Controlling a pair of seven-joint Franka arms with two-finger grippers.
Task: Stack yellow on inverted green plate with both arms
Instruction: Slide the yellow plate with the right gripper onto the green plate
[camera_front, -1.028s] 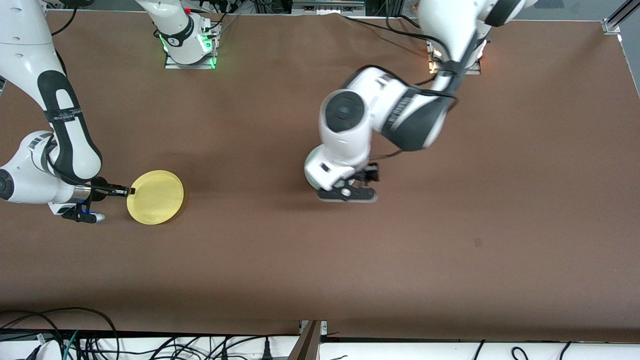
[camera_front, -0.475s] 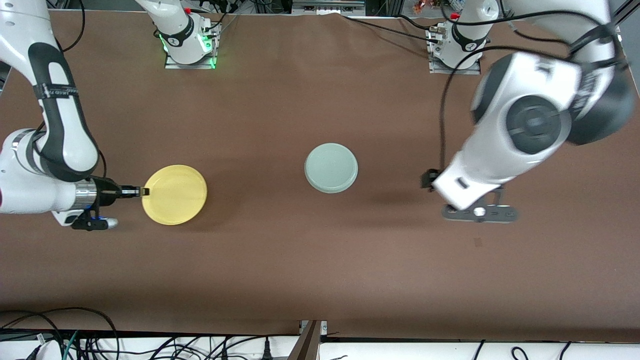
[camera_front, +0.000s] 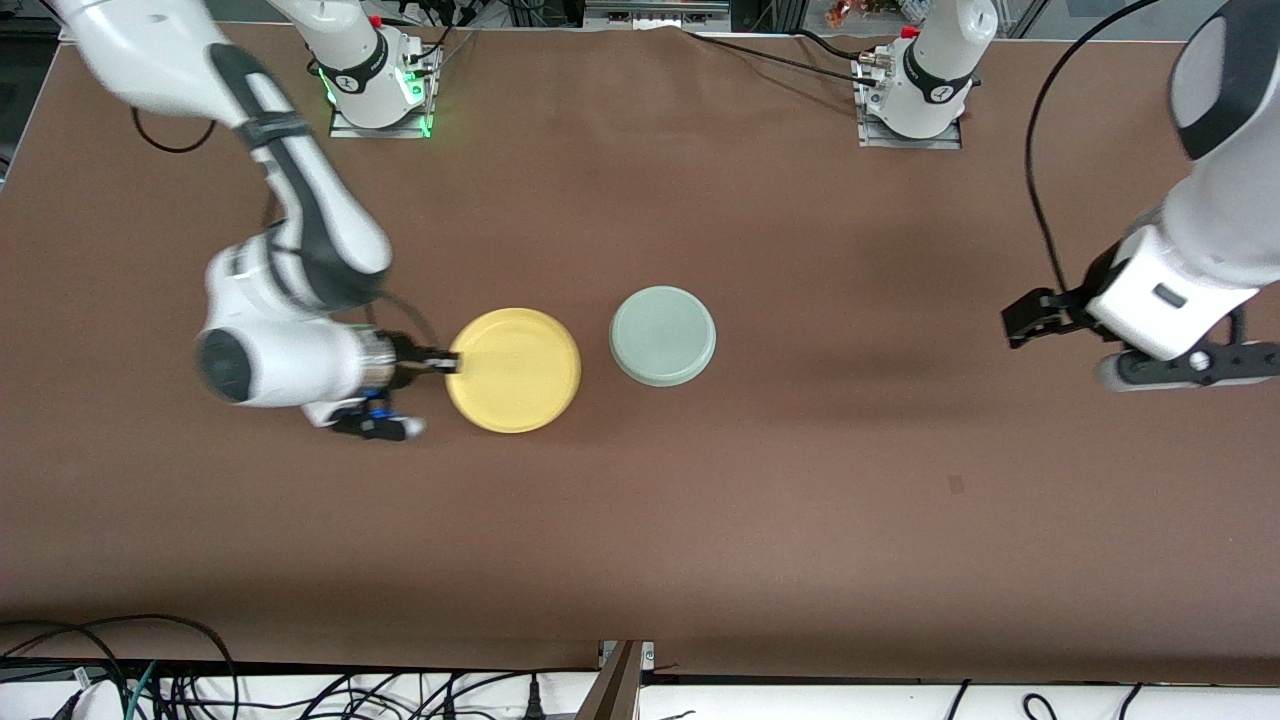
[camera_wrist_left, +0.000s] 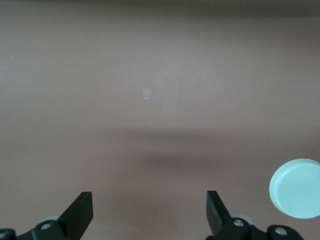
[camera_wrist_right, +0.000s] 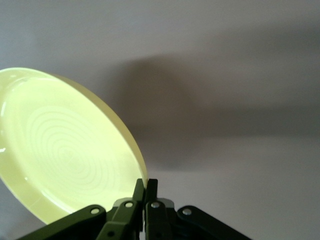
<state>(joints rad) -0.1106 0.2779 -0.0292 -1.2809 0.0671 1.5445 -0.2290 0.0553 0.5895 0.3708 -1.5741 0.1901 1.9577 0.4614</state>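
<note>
The right pincer pinches the rim of the yellow plate at the plate's 9 o'clock, holding it above the table – just beside the green plate. The left pincer hangs spread and empty over the table's left-arm end, well apart from both plates.

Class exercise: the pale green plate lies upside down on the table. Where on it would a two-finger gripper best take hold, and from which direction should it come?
Probably the rim. The green plate lies flat, base up, too wide to span, so only its thin edge suits the fingers. Come in low from the left arm's end of the table: that edge is free, and the open left gripper waits there. The right gripper pinches the yellow plate by its rim likewise.
</note>
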